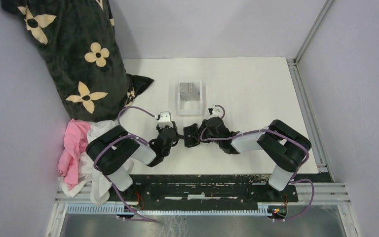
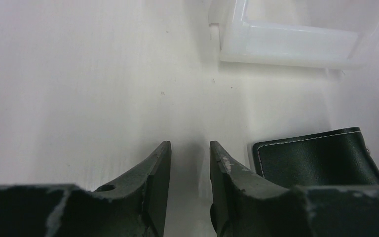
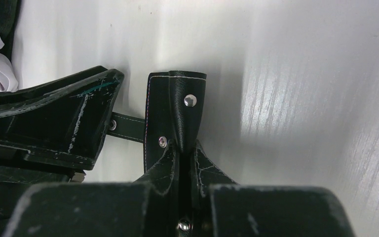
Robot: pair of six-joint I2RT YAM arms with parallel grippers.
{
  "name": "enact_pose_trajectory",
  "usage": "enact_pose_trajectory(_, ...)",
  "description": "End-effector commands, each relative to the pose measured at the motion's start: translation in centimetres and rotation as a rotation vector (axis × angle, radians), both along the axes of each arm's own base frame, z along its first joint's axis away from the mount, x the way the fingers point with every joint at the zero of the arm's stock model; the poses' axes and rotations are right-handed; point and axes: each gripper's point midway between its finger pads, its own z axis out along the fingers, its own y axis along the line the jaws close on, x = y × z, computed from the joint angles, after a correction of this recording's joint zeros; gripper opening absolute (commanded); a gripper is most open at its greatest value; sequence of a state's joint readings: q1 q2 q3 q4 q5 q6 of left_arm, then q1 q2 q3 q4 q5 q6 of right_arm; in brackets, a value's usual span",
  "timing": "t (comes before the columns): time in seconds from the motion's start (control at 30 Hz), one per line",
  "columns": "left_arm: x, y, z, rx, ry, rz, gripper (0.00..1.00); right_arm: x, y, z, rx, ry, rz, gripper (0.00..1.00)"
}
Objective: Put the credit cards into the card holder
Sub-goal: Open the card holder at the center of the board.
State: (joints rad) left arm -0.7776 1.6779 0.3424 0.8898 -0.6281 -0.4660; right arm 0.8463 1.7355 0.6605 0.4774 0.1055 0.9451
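Observation:
The black card holder (image 1: 192, 135) lies on the white table between my two arms. My right gripper (image 3: 186, 148) is shut on a snap-studded flap of the card holder (image 3: 175, 106), which lies flat. My left gripper (image 2: 190, 148) is open with only bare table between its fingers, and the card holder (image 2: 318, 155) lies just to its right, apart from it. In the top view my left gripper (image 1: 173, 133) and right gripper (image 1: 203, 133) flank the holder. The grey credit cards (image 1: 189, 91) lie in a clear tray farther back.
The clear plastic tray (image 1: 190, 104) sits behind the holder and shows ahead in the left wrist view as the tray (image 2: 286, 42). A black flowered cloth (image 1: 74, 54) fills the back left. Pink and white cloths (image 1: 79, 153) lie at the left edge.

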Motion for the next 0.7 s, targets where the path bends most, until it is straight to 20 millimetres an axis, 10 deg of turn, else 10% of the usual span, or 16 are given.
enact_pose_trajectory(0.0, -0.3, 1.3, 1.1, -0.047, -0.011, 0.072, 0.44, -1.5, -2.1, -2.6, -0.090, 0.072, 0.021, 0.01)
enact_pose_trajectory(0.2, -1.3, 0.8, 0.7, -0.063, 0.029, 0.024, 0.46, -0.7, -3.0, -2.9, -0.123, 0.072, 0.015, 0.02)
enact_pose_trajectory(0.67, -2.4, -3.2, 0.6, -0.106, 0.072, -0.163, 0.46, 0.9, -5.0, -0.6, -0.376, -0.013, 0.048, 0.62)
